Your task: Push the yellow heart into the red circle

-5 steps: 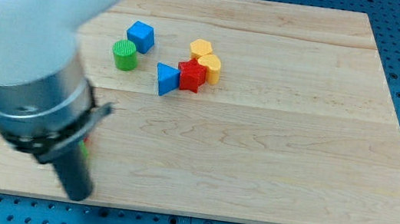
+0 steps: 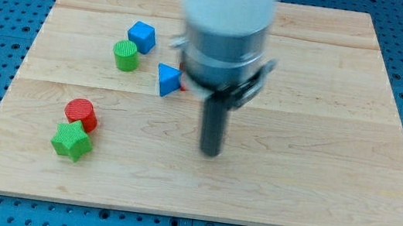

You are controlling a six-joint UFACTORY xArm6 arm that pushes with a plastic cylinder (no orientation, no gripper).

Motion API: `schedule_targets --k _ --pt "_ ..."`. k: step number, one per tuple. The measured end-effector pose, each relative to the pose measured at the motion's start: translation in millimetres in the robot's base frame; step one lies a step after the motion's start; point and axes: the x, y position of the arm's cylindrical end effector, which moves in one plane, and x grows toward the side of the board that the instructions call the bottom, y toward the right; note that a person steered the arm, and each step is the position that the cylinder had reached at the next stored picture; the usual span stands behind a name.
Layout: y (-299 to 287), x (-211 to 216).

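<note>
Hiding behind my big blurry arm, the yellow heart cannot be seen at all, and only a tiny bit of red (image 2: 183, 86) peeks out beside the blue triangle (image 2: 166, 79). My tip (image 2: 211, 152) points straight down on the wooden surface (image 2: 322, 144) near the middle, and I have no claw, just a dark rod. The red circle (image 2: 81, 113) sits far off at the view's left, touching the green star (image 2: 71, 141), well apart from my tip.
</note>
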Motion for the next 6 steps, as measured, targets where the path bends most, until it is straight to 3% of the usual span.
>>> schedule_targets --k 2,3,4,6 --pt "20 -119" --pt "-36 -137" --pt "-111 -114" --pt "-146 -62"
